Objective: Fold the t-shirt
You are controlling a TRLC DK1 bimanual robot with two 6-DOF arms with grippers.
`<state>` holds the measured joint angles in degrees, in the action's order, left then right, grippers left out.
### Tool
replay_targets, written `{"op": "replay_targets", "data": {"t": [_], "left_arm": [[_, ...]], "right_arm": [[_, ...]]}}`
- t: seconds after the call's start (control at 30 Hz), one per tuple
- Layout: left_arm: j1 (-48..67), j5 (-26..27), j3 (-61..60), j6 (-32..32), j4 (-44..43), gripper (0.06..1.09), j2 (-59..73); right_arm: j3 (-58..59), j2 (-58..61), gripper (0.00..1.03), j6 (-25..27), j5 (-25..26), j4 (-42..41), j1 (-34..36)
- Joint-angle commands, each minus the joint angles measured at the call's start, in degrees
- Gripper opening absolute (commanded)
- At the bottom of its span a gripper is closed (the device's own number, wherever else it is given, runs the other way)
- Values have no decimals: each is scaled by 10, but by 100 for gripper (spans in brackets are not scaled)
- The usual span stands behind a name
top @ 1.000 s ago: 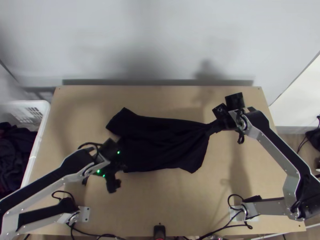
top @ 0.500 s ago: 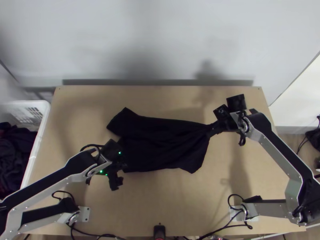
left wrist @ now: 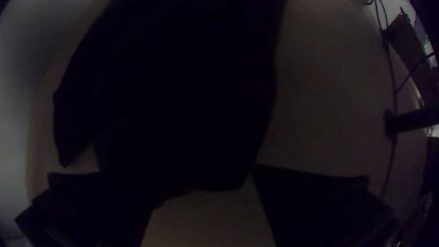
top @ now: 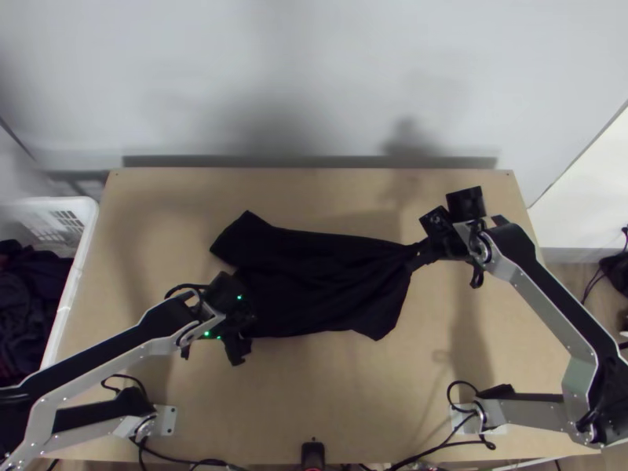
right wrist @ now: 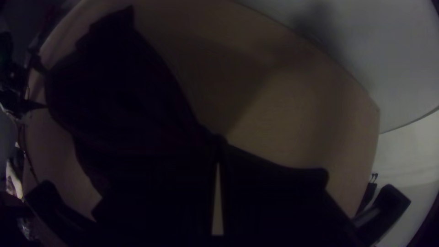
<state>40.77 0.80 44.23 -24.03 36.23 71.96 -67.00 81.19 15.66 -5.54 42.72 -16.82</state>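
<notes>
In the top view, the dark t-shirt (top: 314,282) lies across the middle of the surface (top: 369,400), wide towards the centre left and drawn into a narrow, gathered neck at centre right. That neck ends at the right gripper (top: 422,253), and the pull there is the likeliest source of trouble: if that arm draws further towards the right edge, the whole shirt could slide or twist, since nothing seems to pin its other end. The left gripper (top: 246,326) is at the shirt's lower left edge. A sleeve-like corner (top: 245,235) sticks out at the upper left of the cloth, and a fold started from the lower edge alone would probably leave it poking out.

In the left wrist view, the fingers stand wide apart, with a stretch of the shirt's edge between them. Closing too high could catch only air, and closing too deep could bunch several layers together.

In the right wrist view, the fingers are nearly together, pinching the gathered cloth, with a thin slit of light between them lower down. Creases fan out from that pinch towards the upper left, so letting go without spreading the cloth would likely leave a crumpled end and a crooked fold.
</notes>
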Motion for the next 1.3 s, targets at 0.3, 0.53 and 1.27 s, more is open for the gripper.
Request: {"op": "replay_targets", "data": {"t": [0.3, 0.53, 1.27], "left_arm": [[-67, 11, -37, 7, -90, 10, 10], [-156, 106, 29, -5, 104, 10, -114], [-443, 273, 326, -90, 228, 10, 23]], "right_arm": [[3, -12, 3, 2, -2, 2, -2], [1, -28, 3, 7, -9, 24, 6], [-30, -89, 3, 57, -181, 199, 85]]}}
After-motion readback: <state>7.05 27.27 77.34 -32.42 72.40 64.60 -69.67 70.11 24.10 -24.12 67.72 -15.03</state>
